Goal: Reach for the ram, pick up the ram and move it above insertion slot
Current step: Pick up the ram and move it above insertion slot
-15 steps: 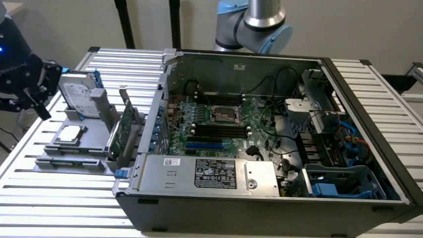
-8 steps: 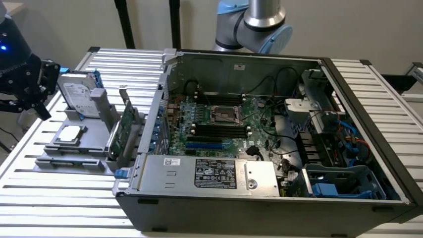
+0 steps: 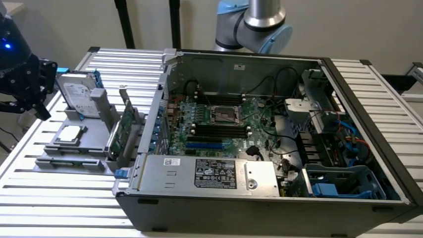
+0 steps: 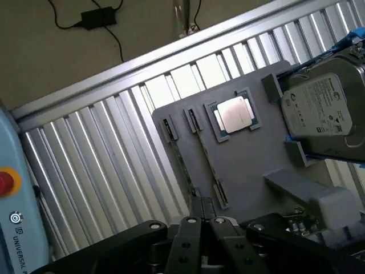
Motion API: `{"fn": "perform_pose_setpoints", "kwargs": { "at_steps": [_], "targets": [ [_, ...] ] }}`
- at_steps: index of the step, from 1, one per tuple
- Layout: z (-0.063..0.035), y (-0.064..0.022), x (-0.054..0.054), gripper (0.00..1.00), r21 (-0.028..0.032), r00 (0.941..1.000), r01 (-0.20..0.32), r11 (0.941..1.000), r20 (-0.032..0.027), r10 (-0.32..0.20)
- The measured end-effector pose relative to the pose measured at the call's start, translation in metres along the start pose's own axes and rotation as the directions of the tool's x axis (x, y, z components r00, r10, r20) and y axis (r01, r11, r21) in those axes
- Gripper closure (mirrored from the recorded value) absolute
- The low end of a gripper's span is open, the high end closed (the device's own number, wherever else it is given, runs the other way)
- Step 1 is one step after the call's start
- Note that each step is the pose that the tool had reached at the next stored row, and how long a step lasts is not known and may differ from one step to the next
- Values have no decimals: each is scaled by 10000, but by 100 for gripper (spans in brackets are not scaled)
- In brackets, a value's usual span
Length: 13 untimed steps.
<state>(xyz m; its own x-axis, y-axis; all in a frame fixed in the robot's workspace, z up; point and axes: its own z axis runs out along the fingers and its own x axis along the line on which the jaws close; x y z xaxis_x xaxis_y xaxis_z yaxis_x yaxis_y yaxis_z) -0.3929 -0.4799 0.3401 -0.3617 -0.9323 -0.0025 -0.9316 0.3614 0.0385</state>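
Note:
The ram (image 4: 181, 165) is a thin green stick standing on edge in a slot of the grey holder plate (image 4: 251, 165). In the wrist view my gripper (image 4: 205, 220) hangs above the stick's near end, its fingers close together with nothing held between them. In the exterior view the black gripper (image 3: 29, 101) hovers over the exterior view's left end of the ribbed table, beside the holder plate (image 3: 73, 148). The memory slots (image 3: 218, 132) are long dark and blue strips on the motherboard inside the open computer case (image 3: 264, 188).
On the holder also sit a hard drive (image 4: 325, 108), a CPU chip (image 4: 235, 113) and a tall green expansion card (image 3: 119, 130) with a metal bracket. The case walls rise between holder and motherboard. A teach pendant (image 4: 14, 205) lies beside the table.

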Motion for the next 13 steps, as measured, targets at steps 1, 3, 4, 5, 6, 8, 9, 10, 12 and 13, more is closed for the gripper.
{"fn": "perform_pose_setpoints", "kwargs": {
  "at_steps": [1,3,4,5,6,8,9,10,12,13],
  "targets": [
    [0,0,0,89,0,9998,184,9998,-7,-184],
    [0,0,0,89,-2,9985,549,9985,-21,-549],
    [0,0,0,89,-2,9973,729,9973,-28,-729],
    [0,0,0,89,-3,9959,907,9959,-35,-907],
    [0,0,0,89,-5,9939,1102,9939,-42,-1102],
    [0,0,0,89,-8,9893,1459,9893,-56,-1459],
    [0,0,0,89,-9,9865,1636,9865,-63,-1636],
    [0,0,0,89,-11,9833,1819,9833,-70,-1819],
    [1,0,0,89,-14,9761,2172,9761,-83,-2172],
    [0,0,0,89,-17,9721,2345,9721,-90,-2345]
  ]
}}
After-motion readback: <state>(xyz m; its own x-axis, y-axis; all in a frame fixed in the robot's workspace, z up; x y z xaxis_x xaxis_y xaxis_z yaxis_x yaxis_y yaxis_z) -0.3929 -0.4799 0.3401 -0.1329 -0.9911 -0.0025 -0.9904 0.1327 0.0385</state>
